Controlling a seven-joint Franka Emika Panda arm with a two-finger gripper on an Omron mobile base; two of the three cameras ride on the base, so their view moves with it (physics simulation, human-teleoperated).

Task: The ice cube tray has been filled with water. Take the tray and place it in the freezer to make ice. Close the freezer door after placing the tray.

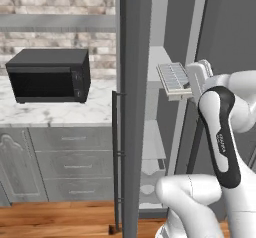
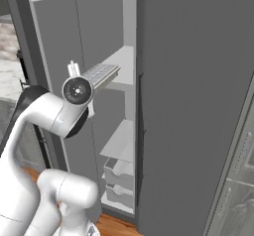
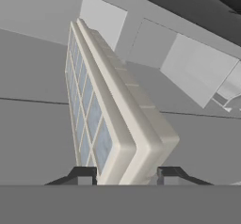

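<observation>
As the freezer door (image 1: pixel 134 107) stood open, the gripper (image 3: pixel 126 173) pinched one end of the ice cube tray (image 3: pixel 110 112), held near a shelf inside the freezer (image 2: pixel 193 106); stiff and apparently light, its water (image 3: pixel 87 119) could spill if tilted.

A: Any writing you can read here?

B: None. The arm (image 1: pixel 221 132) has a small pale marking along its black band, too blurred to make out.

A: The microwave (image 1: pixel 49 75)?

B: Its side panel carries tiny pale dots, perhaps buttons; no legible letters or numbers there.
</observation>
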